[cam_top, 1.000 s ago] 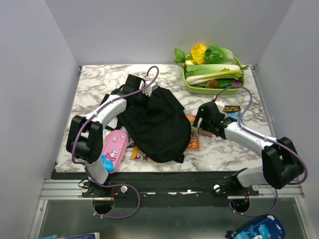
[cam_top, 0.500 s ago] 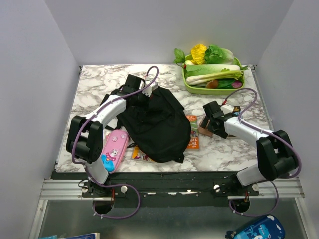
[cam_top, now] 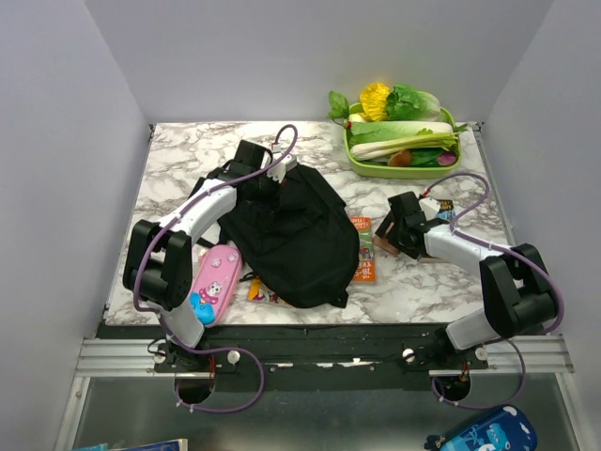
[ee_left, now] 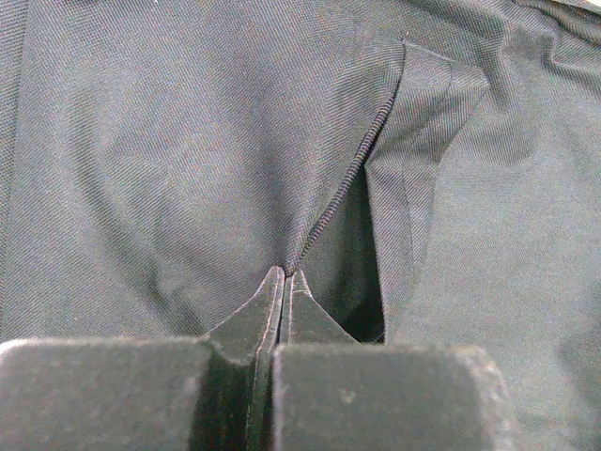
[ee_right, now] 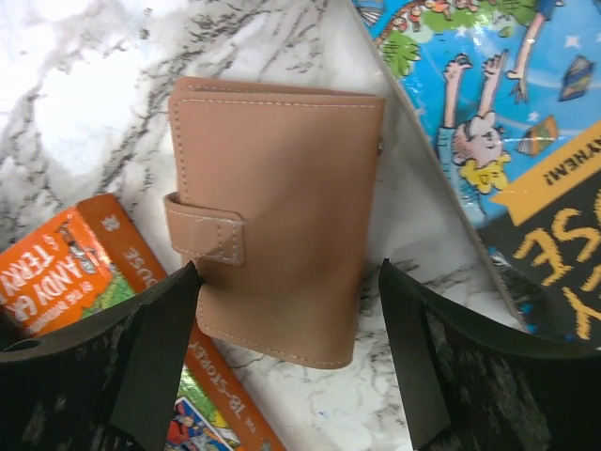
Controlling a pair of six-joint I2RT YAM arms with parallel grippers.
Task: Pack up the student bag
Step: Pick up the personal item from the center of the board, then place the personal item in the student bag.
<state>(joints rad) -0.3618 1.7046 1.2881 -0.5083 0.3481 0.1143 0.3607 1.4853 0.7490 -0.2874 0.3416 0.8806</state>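
1 black student bag point(cam_top: 291, 235) lies slumped on the marble table point(cam_top: 188, 150), left of the middle, with its zip slit gaping a little in the left wrist view. The left gripper point(ee_left: 285, 282) sits at the bag's far end, its jaws pressed tight together right on the zip line; I cannot tell whether any fabric is nipped between them. Just left of the bag, at the near edge, lies a pink pencil case point(cam_top: 214, 282). On the bag's right lies an orange book point(cam_top: 363, 249), and beside that a tan wallet point(ee_right: 282, 216) with a snap tab. The right gripper point(ee_right: 286, 272) hangs low over the wallet, its 2 fingers point(ee_right: 155, 357) spread wide on either side of it. A blue picture book point(ee_right: 470, 85) lies just right of the wallet. At the far edge, right of the middle, stands a green tray point(cam_top: 404, 172) of vegetables.
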